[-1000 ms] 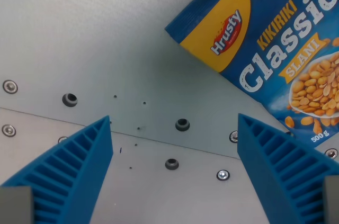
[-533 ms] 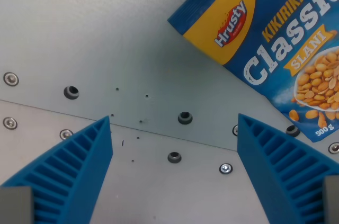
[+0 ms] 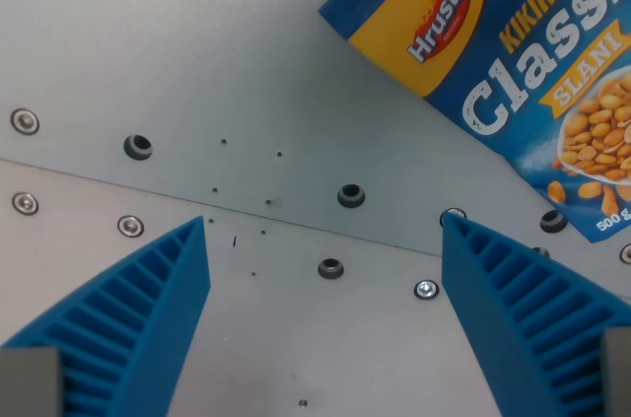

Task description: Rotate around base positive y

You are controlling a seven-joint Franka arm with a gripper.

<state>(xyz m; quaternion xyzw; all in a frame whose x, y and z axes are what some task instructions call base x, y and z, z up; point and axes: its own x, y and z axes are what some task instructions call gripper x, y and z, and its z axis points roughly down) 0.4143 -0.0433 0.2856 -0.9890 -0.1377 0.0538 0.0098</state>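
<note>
A blue and yellow peanut bag [image 3: 513, 72], printed "Hrusty Kikiriki Classic", lies flat on the grey metal table [image 3: 197, 62] in the upper right of the wrist view, partly cut off by the frame. My gripper [image 3: 325, 225] hangs above the table with its two blue ribbed fingers [image 3: 128, 328] spread wide at the bottom left and bottom right. It is open and holds nothing. The bag lies beyond the right finger, apart from it.
A seam [image 3: 296, 230] between two metal plates crosses the view between the fingers. Several screws and dark bolt holes [image 3: 350, 195] dot the plates around it.
The whole scene has slid upward and slightly right in the picture, so the camera has moved. The bag sits higher in the frame. The fingers keep the same spread.
</note>
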